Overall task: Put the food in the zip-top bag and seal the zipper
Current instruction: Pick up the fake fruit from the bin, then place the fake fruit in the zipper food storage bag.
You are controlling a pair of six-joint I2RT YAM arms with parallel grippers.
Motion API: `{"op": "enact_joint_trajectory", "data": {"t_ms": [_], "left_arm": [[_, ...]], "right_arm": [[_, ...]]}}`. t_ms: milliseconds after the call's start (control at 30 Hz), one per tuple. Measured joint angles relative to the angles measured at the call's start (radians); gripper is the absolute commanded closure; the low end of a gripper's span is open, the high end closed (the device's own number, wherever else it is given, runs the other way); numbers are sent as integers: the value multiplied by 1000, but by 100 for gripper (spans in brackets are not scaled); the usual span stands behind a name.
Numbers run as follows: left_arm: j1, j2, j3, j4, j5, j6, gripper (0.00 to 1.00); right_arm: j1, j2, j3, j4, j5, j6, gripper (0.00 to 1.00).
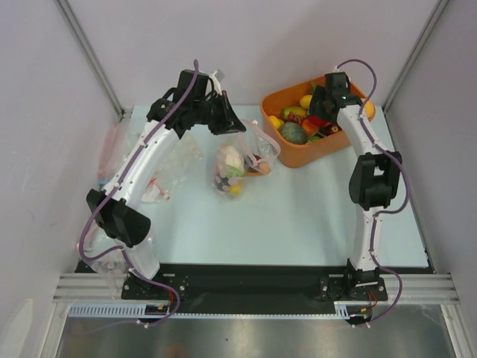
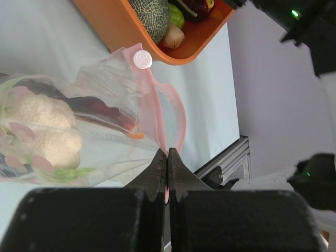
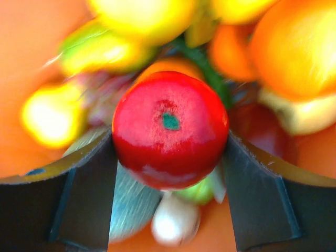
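The bag (image 2: 100,79) is thin, clear, crinkly plastic with a smooth pale-pink strip (image 2: 156,113). The red fruit (image 3: 169,128) is glossy. The orange tub (image 1: 320,153) is smooth plastic; the table (image 1: 298,224) looks matt.

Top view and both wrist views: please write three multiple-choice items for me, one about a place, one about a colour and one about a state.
1. Where on the table does the orange tub stand?
A) near edge, between the arm bases
B) far right part
C) far left corner

2. What colour is the fruit between the fingers of the right gripper?
A) red
B) white
C) blue

3. How is the left gripper?
A) wide open
B) shut on nothing
C) shut on the zipper of the zip-top bag

Key:
1 B, the top view shows it far right, beside the bag.
2 A, the right wrist view shows a round red fruit.
3 C, the left wrist view shows the pink strip pinched between closed fingers.
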Motion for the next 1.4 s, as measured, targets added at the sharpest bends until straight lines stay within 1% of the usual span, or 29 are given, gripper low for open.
{"op": "enact_joint_trajectory", "data": {"t_ms": [133,233,400,500,667,900,1033,1133,1200,1233,1300,1333,1400], "left_arm": [[0,14,8,3,2,-8,100],[-1,34,30,2,5,-10,100],[-2,47,41,2,17,-10,100],[-2,47,42,2,26,-10,100],[-2,47,43,0,31,-14,100],[-5,47,43,4,56,-40,100],[-10,42,40,16,54,-41,100],[-18,13,6,26,55,-47,100],[-26,-14,-27,33,56,-55,100],[-30,-26,-38,35,58,-58,100],[-34,-38,-45,41,60,-63,100],[-35,-42,-46,45,60,-63,100],[-35,-47,-46,52,61,-64,100]], "right_arm": [[7,-256,-239,77,-171,8,55],[26,-425,-350,126,-295,6,55],[81,-626,-479,199,-492,-16,55],[126,-711,-559,214,-593,-21,57],[205,-769,-626,227,-689,-18,58],[319,-751,-633,254,-692,0,59],[322,-694,-624,253,-670,16,59],[315,-631,-604,251,-657,19,58],[311,-607,-598,248,-652,26,53],[311,-599,-595,244,-650,29,39],[312,-591,-589,237,-648,34,26],[313,-590,-583,232,-647,35,14],[316,-590,-576,229,-644,37,9]]}}
